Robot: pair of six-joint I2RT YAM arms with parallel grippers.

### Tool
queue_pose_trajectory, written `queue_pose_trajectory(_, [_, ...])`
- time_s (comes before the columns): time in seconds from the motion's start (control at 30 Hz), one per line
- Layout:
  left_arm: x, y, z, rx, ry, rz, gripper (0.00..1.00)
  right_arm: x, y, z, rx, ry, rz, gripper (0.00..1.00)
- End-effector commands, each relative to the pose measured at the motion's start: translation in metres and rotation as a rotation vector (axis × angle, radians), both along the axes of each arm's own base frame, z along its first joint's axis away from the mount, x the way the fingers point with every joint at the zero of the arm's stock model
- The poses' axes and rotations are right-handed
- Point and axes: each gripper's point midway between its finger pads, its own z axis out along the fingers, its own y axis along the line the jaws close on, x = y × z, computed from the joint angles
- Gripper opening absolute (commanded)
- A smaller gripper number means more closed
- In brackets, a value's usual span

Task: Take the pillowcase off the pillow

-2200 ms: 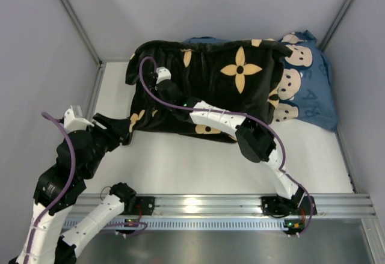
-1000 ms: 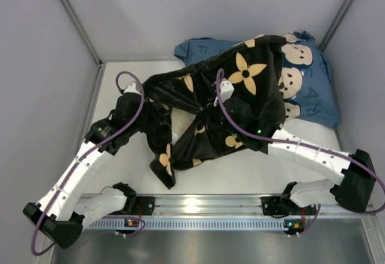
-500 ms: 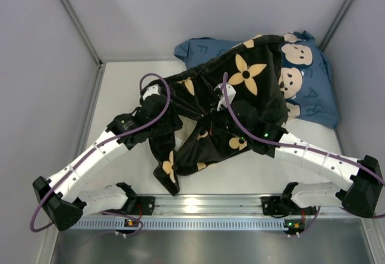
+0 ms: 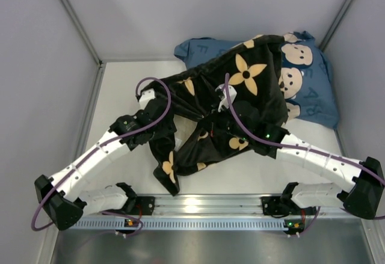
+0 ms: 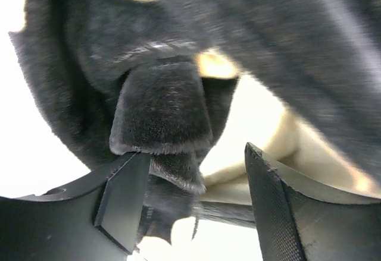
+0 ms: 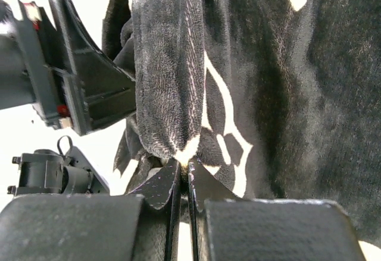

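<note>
At the near edge of the white table (image 4: 120, 89), along the metal rail (image 4: 198, 204): both arm bases, elbows flung outward, forearms angled in toward the middle. Just beyond the rail, lowest corner of the pillowcase (image 4: 204, 138), black plush with tan four-petal flowers, trailing toward the left base.

Farther in, left gripper (image 5: 190, 204): jaws wide apart, gripping nothing. Rolled fold of the black cloth hanging down between them, resting against the tip of the left-hand finger (image 5: 122, 198), clear of the other. Past that fold, a cream patch (image 5: 309, 148) under the black; cannot tell what it belongs to. From above, same gripper pressed against the pillowcase's left edge.

Just to the right, near the cloth's middle, right gripper (image 6: 183, 175): clamped fully on a thin ridge of pillowcase, fabric rising straight from the fingertips, left gripper's black fingers close by at the left of that view.

Beyond both, pillowcase spreading up and right, bunched and twisted, upper part draped over a blue cover (image 4: 313, 95) at the far right corner. On the blue: round cartoon faces and pale printed letters, too faint to read.
</note>
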Motion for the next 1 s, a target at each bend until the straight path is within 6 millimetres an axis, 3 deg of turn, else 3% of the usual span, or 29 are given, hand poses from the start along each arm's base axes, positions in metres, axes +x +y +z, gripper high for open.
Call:
queue_pose_trajectory(0.0, [-0.003,0.020,-0.012,0.087,0.005,0.048,0.70,0.001,-0.007,0.029,0.069,-0.045,-0.010,0.00])
queue_pose_trajectory(0.2, [-0.004,0.022,-0.039,0.157,0.081,0.061,0.75,0.000,-0.014,0.043,0.084,-0.071,-0.022,0.00])
queue_pose_trajectory(0.33, [0.001,0.030,-0.040,0.205,0.064,0.086,0.73,-0.004,-0.017,0.048,0.094,-0.077,-0.018,0.00])
queue_pose_trajectory(0.37, [0.002,0.030,-0.041,0.211,0.063,0.087,0.51,-0.004,-0.018,0.048,0.097,-0.078,-0.021,0.00])
queue_pose_trajectory(0.47, [0.001,0.031,-0.035,0.186,0.046,0.100,0.00,-0.001,-0.019,0.045,0.083,-0.081,-0.037,0.00])
queue_pose_trajectory(0.6, [-0.017,0.049,-0.015,0.128,-0.004,0.141,0.00,0.007,-0.025,0.039,0.052,-0.092,-0.085,0.00])
queue_pose_trajectory(0.77, [-0.062,0.114,0.014,0.186,-0.035,0.283,0.00,0.013,-0.046,0.022,-0.010,-0.091,-0.172,0.00])
queue_pose_trajectory(0.8, [-0.068,0.121,0.027,0.168,-0.058,0.301,0.00,0.015,-0.052,0.018,-0.027,-0.093,-0.202,0.00])
queue_pose_trajectory(0.87, [-0.081,0.136,0.031,0.198,-0.034,0.323,0.00,0.015,-0.058,0.010,-0.049,-0.092,-0.215,0.00])
queue_pose_trajectory(0.97, [-0.091,0.132,0.028,0.198,0.019,0.279,0.00,0.013,-0.059,-0.002,-0.072,-0.081,-0.207,0.00])
